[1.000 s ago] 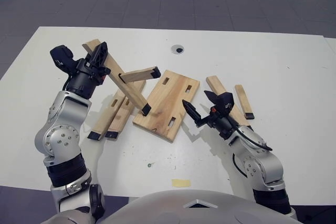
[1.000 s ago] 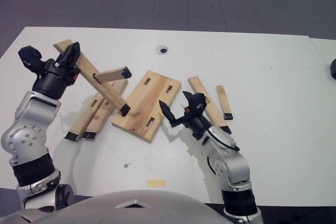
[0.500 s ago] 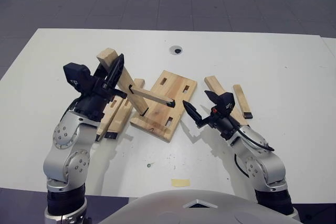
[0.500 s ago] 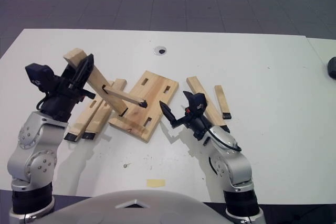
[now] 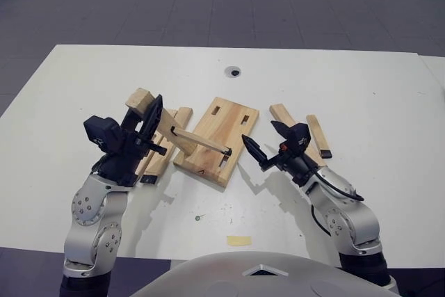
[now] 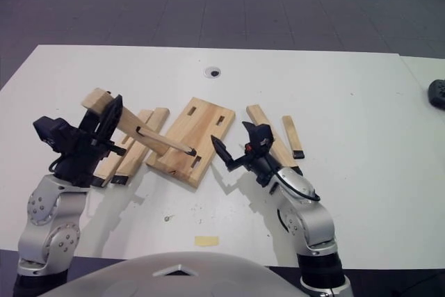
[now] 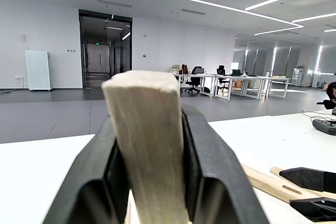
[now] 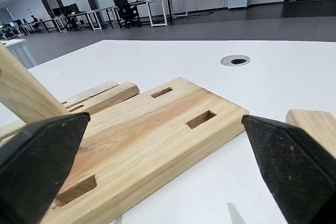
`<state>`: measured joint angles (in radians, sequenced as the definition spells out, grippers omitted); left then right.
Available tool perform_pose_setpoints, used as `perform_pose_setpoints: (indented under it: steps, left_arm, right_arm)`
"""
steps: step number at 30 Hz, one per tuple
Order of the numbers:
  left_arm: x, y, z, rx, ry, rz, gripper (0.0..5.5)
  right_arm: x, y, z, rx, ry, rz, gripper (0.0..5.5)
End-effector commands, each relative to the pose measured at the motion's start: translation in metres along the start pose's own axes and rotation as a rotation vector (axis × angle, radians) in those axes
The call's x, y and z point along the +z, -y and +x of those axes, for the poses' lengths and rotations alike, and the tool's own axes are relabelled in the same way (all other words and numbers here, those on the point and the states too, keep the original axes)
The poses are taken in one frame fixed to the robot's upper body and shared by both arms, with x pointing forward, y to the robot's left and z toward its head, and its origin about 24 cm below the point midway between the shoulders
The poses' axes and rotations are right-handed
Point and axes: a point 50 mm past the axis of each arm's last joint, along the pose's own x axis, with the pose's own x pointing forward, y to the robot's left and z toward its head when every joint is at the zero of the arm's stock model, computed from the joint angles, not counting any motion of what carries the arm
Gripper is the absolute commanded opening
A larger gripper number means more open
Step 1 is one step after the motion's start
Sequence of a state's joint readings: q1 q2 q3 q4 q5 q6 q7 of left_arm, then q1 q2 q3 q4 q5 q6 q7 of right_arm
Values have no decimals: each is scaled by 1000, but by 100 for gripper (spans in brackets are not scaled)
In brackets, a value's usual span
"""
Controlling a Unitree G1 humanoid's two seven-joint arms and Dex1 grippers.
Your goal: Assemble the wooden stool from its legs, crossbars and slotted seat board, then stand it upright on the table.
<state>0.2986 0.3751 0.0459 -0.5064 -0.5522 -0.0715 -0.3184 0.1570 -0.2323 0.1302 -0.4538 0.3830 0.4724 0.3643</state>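
My left gripper is shut on a wooden leg with a crossbar stuck in its side. The leg is tilted, and the crossbar's black tip lies over the slotted seat board. In the left wrist view the leg stands clamped between the fingers. The board lies flat mid-table. My right gripper hovers open just right of the board's near corner, holding nothing. In the right wrist view the board lies ahead between the spread fingertips.
Two more legs lie side by side left of the board, under the held leg. Another leg and a short crossbar lie to the right. A cable hole is at the back; yellow tape sits near the front edge.
My left arm has swung the leg and crossbar down and to the right, bringing the crossbar's tip over the seat board. The right arm has stayed still.
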Motion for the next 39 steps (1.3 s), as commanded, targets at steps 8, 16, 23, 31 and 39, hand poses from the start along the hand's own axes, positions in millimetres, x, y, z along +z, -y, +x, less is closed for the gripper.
perform_pose_setpoints:
  steps: [8,16,23,31,39]
  left_arm:
    - [-58,-48,-9,-61,-386,167,110]
    - [12,-13,45,-173,-201,187,169]
    - [24,-1,54,-185,-236,118,282]
    - [82,6,86,-262,-71,-38,409]
    - [148,-41,106,-140,84,-154,539]
  right_arm:
    - [2,-1,8,19,-7,-35,540]
    - [2,-1,13,8,10,-31,540]
    - [2,1,16,3,19,-33,540]
    - [2,2,19,-1,26,-32,540]
    - [1,3,20,-14,33,-23,540]
